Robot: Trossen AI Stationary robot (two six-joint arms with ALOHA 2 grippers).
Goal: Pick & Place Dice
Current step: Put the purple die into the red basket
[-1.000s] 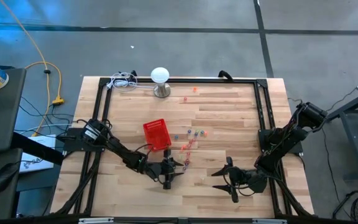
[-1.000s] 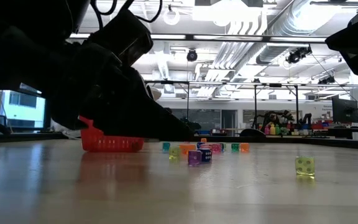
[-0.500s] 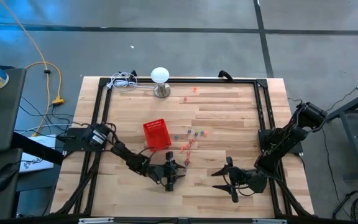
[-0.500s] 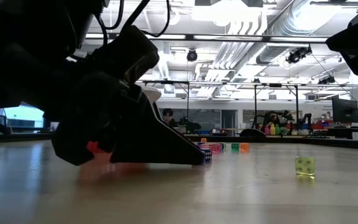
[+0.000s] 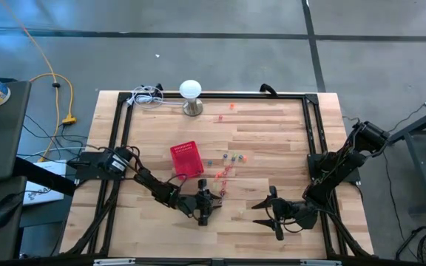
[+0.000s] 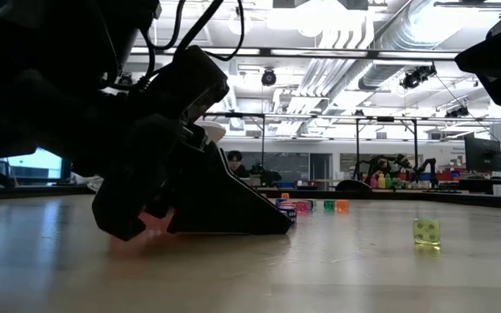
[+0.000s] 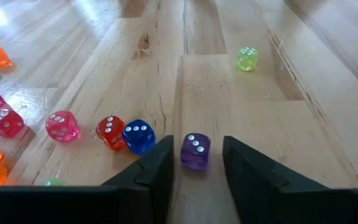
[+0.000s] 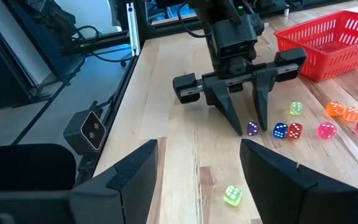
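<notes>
Since a second ago the left gripper (image 7: 194, 180) has lowered toward the tabletop; its open fingers now straddle a small translucent purple die (image 7: 195, 151), ready to close. The right gripper (image 5: 270, 207) waits open near the front-right corner.

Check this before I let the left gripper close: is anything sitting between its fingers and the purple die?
Nothing visible. The left gripper is open, its fingers flanking the purple die with bare wood between. The blue die lies just outside one finger, beside a red die.
</notes>
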